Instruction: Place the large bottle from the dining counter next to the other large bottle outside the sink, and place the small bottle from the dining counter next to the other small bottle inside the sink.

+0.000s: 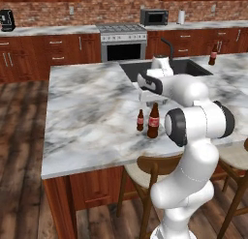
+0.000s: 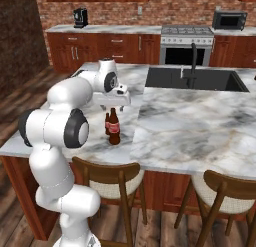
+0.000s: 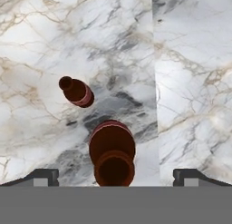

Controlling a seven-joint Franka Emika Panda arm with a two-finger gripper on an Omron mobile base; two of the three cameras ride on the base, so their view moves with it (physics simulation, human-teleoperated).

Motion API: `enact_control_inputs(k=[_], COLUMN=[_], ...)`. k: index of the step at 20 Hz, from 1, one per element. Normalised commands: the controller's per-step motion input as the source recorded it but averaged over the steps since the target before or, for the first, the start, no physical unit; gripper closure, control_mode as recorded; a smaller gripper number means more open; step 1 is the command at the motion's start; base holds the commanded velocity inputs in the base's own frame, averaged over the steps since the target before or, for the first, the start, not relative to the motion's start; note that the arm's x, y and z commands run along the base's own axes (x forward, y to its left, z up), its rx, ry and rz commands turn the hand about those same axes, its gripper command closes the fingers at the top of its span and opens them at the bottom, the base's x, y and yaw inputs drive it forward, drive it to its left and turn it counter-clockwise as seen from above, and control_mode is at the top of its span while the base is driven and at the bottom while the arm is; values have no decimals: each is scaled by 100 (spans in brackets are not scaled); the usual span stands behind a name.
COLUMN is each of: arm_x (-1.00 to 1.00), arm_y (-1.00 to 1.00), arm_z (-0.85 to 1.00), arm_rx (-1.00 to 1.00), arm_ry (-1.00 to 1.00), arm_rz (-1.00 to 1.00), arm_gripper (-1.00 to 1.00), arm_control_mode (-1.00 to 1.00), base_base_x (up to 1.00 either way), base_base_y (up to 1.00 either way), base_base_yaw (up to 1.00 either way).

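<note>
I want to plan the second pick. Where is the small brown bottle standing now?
The small brown bottle stands upright on the dining counter, just left of the large bottle in the left base view, near the counter's front edge.

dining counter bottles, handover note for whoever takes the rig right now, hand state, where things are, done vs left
Hand: open, empty, hovering above the large bottle.
Large bottle and small brown bottle: both upright, side by side on the dining counter, near its front edge.
Other large bottle: standing outside the sink, at the counter's far side.
Done: nothing moved yet.
Left: grasp and carry the large bottle beside its match, then put the small one in the sink.
</note>
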Motion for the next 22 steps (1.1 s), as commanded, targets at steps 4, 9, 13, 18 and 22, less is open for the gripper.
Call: enact_control_inputs(k=[4, 9, 13, 18, 22], arm_x=[0, 0, 0, 0, 0], arm_y=[0, 0, 0, 0, 0], arm_z=[-21, -10, -2, 0, 2], arm_rx=[0, 0, 0, 0, 0], arm_ry=[-3, -2, -1, 0, 0], arm_rz=[0, 0, 0, 0, 0], arm_gripper=[-100, -100, -100, -100, -100], arm_control_mode=[-100, -100, -100, -100, -100], base_base_x=[0, 0, 0, 0, 0], base_base_y=[0, 0, 0, 0, 0], base_base_yaw=[0, 0, 0, 0, 0])
